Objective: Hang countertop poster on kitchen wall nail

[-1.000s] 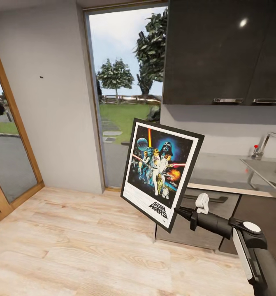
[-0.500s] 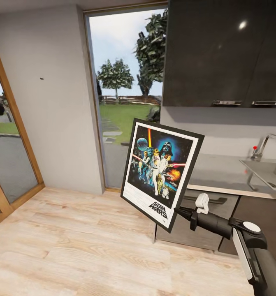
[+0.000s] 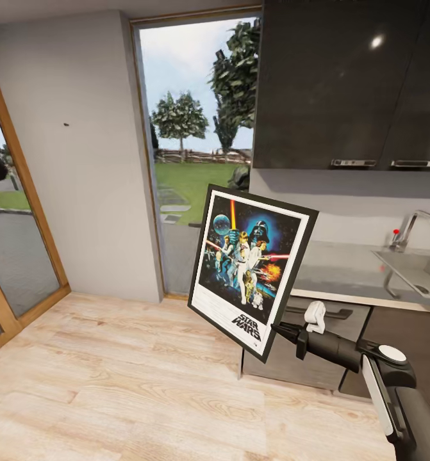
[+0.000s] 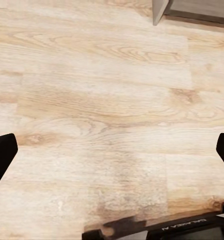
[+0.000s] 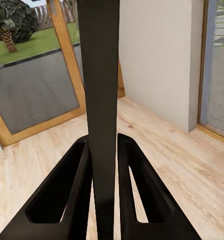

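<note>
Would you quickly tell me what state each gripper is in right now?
Left gripper: open, fingers spread wide over the wooden floor, holding nothing.
Right gripper: shut on the poster, pinching its frame at the lower corner.

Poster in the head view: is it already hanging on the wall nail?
No. The poster is held tilted in mid-air by the right gripper, well apart from the wall nail on the pale wall.
</note>
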`<state>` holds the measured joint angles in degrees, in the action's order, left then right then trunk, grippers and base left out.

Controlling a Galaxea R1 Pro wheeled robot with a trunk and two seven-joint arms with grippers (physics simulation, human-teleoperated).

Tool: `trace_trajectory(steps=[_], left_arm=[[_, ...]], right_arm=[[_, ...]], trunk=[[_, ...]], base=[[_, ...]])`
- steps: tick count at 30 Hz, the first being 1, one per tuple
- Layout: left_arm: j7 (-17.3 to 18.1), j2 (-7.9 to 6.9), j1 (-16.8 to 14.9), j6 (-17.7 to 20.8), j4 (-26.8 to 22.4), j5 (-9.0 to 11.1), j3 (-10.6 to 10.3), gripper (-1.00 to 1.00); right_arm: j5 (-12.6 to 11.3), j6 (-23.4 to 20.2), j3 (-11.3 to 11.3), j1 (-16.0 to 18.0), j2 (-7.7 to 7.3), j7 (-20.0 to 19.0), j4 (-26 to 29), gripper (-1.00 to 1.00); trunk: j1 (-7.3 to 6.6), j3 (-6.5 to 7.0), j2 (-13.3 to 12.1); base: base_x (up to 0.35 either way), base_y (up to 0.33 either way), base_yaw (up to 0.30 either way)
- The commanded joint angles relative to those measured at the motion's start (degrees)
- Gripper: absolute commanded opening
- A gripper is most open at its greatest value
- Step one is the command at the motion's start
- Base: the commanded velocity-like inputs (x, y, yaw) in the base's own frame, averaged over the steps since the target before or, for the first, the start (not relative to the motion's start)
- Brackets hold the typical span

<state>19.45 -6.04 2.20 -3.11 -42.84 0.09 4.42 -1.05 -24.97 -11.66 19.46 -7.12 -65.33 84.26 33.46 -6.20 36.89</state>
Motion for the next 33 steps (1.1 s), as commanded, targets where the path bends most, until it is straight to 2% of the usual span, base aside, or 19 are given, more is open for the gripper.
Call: trace_trajectory(steps=[1,33], left_arm=[[0.3,0.03,0.0,-0.1,0.0,0.0,0.2,1.00],[0.3,-0.01,0.0,-0.1,0.0,0.0,0.2,1.00]], right_arm=[[-0.2,-0.6,0.0,0.0,0.00,-0.2,0.0,-1.00],[-0.2,-0.6,0.0,0.0,0.00,-0.3,0.0,-1.00]], trunk=[[-0.21,0.10,-0.3],[-7.23,5.84,-13.2]], base=[[0.000,0.000,0.000],[0.000,0.000,0.000]])
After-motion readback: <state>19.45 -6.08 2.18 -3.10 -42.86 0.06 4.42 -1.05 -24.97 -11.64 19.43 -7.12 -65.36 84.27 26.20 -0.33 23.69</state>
